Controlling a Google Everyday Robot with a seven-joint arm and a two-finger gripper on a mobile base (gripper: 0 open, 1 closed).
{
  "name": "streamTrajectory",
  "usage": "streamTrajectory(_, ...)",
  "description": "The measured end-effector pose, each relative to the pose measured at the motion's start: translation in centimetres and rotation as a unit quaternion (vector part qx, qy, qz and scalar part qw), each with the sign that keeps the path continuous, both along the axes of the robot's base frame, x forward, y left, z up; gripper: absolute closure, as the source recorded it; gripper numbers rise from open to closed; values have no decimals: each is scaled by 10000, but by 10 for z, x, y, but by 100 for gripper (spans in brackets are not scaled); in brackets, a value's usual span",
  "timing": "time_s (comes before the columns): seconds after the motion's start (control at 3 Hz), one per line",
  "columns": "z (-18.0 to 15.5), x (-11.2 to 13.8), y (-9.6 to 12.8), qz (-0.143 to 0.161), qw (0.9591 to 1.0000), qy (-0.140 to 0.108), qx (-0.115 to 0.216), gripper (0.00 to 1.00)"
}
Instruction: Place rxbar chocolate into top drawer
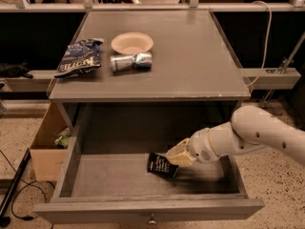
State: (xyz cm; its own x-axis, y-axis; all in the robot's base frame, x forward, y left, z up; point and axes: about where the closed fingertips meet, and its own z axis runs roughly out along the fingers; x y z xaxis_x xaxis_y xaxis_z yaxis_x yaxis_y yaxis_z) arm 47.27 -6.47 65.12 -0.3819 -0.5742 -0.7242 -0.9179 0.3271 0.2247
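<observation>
shows the gripper low inside the open top drawer, jaws opening at the upper corner of the rxbar chocolate. lets go of the bar tilted, lower edge touching the drawer floor, probably for a short, gentle release. on the bench above: chip bag, bowl, can.

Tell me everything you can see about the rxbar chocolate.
The rxbar chocolate is a small flat bar in a black wrapper with rows of white lettering. It lies inside the open top drawer, near the middle, skewed to the drawer's sides. The gripper meets the end toward the arm; whether the bar rests flat is unclear.
</observation>
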Motion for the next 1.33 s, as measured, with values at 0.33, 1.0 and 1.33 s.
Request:
streamTrajectory(0.33,0,0,0,0,10000,0,0,34)
streamTrajectory(1.0,0,0,0,1,10000,0,0,0)
streamTrajectory(1.33,0,0,0,1,10000,0,0,0)
